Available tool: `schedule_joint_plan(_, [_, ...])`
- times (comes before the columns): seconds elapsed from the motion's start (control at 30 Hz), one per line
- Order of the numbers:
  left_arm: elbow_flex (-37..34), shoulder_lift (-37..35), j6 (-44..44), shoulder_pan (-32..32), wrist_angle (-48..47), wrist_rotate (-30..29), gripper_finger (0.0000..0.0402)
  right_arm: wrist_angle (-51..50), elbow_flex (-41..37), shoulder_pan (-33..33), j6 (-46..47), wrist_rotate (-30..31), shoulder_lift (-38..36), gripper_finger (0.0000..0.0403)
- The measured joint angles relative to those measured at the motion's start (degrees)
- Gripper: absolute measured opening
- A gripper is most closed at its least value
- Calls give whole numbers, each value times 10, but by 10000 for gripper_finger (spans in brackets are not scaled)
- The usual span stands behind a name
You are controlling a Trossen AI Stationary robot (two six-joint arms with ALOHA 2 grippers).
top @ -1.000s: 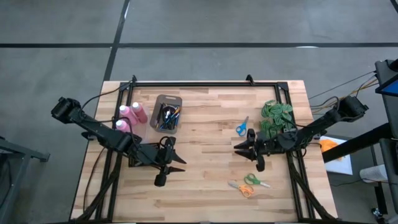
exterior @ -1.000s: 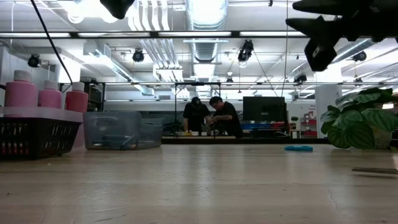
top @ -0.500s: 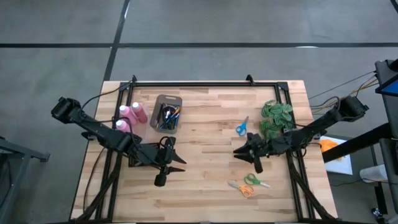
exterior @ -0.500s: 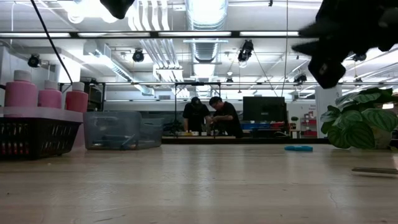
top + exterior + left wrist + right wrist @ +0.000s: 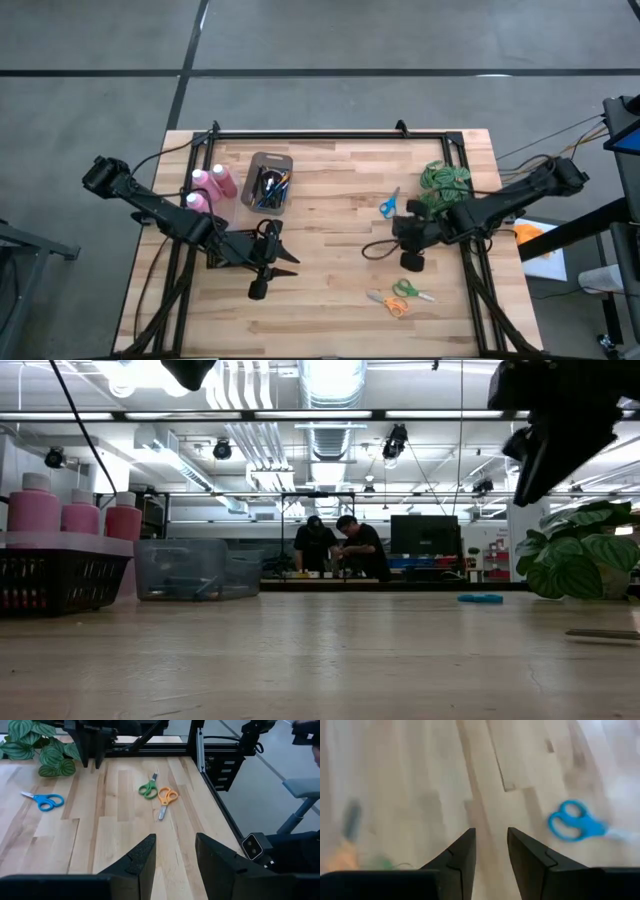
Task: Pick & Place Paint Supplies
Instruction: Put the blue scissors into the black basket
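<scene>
Fingers of right gripper (image 5: pixel 372 250) standing slightly apart, empty, hanging over worktop (image 5: pixel 330 300) near blue scissors (image 5: pixel 389 203); left gripper (image 5: pixel 290 258) likewise.

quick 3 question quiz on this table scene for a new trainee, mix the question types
1. True or false: the right gripper is holding the blue scissors.
2. Which pair of scissors lies beside the orange scissors? A) blue B) green C) black
3. Fill in: the pens and markers stand in a grey ____ next to the pink bottles.

Key
1. False: both its fingers are bare with a gap between, and the scissors lie flat on the table.
2. B, the green scissors.
3. bin
</scene>
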Motion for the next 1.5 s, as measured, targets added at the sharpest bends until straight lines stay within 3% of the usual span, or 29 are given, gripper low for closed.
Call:
schedule_joint_plan(0.17, [0,0,0,0,-1,0,141,-23,7,-15,-210,-5,34,109])
schedule_joint_plan(0.4, [0,0,-1,0,-1,0,141,-31,-3,-89,-301,-32,78,109])
schedule_joint_plan(0.7, [0,0,-2,0,-4,0,141,-20,-3,-202,-390,-100,117,109])
schedule_joint_plan(1.0, [0,0,-1,0,-6,0,141,22,-4,-270,-447,-114,168,109])
schedule_joint_plan(1.2, [0,0,-1,0,-6,0,141,28,-4,-291,-458,-154,205,109])
schedule_joint_plan(1.5, [0,0,0,0,-16,0,141,36,-4,-298,-477,-143,229,109])
